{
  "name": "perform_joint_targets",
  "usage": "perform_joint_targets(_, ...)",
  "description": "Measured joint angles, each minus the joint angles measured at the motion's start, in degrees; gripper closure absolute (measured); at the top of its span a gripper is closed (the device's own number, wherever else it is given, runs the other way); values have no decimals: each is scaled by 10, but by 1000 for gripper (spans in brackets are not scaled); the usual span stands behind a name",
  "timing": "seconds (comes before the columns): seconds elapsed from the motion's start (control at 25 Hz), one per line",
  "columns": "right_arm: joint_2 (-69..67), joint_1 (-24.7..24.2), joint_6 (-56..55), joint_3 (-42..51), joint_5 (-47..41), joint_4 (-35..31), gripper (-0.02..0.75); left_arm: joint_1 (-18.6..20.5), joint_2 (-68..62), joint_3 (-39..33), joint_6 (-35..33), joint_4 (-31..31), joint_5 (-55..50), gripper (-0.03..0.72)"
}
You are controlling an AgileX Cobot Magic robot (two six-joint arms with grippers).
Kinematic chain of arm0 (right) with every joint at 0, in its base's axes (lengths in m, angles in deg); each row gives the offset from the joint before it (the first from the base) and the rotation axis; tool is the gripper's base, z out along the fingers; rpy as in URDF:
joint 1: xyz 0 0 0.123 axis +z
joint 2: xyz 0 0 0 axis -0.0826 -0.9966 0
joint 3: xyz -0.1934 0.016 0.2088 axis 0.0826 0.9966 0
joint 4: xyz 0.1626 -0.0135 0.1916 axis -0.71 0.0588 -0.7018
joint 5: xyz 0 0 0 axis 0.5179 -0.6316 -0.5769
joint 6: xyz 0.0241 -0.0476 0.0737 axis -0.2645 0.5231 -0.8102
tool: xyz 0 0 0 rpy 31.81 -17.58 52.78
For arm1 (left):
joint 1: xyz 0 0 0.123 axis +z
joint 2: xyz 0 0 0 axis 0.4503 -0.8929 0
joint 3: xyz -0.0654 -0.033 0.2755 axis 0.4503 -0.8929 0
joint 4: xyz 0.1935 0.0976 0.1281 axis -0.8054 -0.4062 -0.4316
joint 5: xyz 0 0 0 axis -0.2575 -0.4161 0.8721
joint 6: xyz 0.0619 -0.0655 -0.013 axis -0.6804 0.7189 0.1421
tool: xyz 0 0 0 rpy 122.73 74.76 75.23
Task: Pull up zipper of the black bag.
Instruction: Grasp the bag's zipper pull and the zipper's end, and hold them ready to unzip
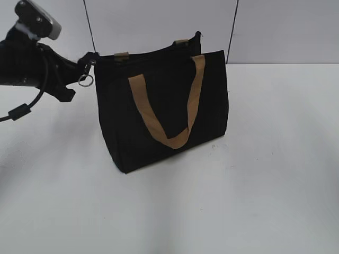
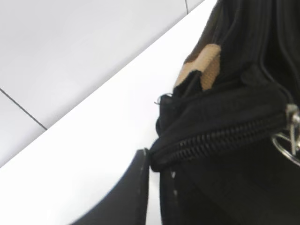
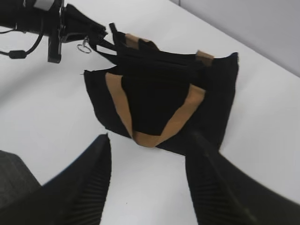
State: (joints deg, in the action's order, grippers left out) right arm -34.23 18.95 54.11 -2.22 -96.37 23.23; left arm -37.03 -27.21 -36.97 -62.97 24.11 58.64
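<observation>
At the upper left of the exterior view the left arm reaches in from the frame edge, its black left gripper (image 1: 87, 62) closed on the end of the zipper track at the bag's top left corner. The zipper (image 1: 85, 79), a small silvery slider with a ring-shaped pull, hangs a short stretch of track away from the fingertips. The white camera housing of the left wrist sits at the very top left, and a black cable loops down below the arm.

In the middle of that view stands the black bag (image 1: 164, 114), upright on the white table (image 1: 275, 174), a boxy fabric tote. Its front tan strap handle (image 1: 164, 114) droops in a V down the front panel; short ends of the rear strap show along the top edge.

In the left wrist view the zipper track (image 2: 220, 138) runs across the lower middle with its teeth meshed, and the slider with its ring shows at the right edge (image 2: 289, 136). One dark finger (image 2: 136, 187) rises at the lower centre, touching the track's end.

The right wrist view shows the right gripper (image 3: 147, 187) at the bottom of the frame, its two ribbed fingers spread apart and holding nothing, well apart from the bag (image 3: 220, 93).
</observation>
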Motion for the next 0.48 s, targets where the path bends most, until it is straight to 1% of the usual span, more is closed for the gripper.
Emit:
perform_joint_targets(0.2,-51,73,5,-2,32,-3,337,0,49,-16,6,0,4,662)
perform_joint_targets(0.28,-74,103,0,-2,58,-3,337,0,70,-36,6,0,4,662)
perform_joint_targets(0.48,-126,158,-21,-2,133,-5,337,0,114,-97,6,0,4,662)
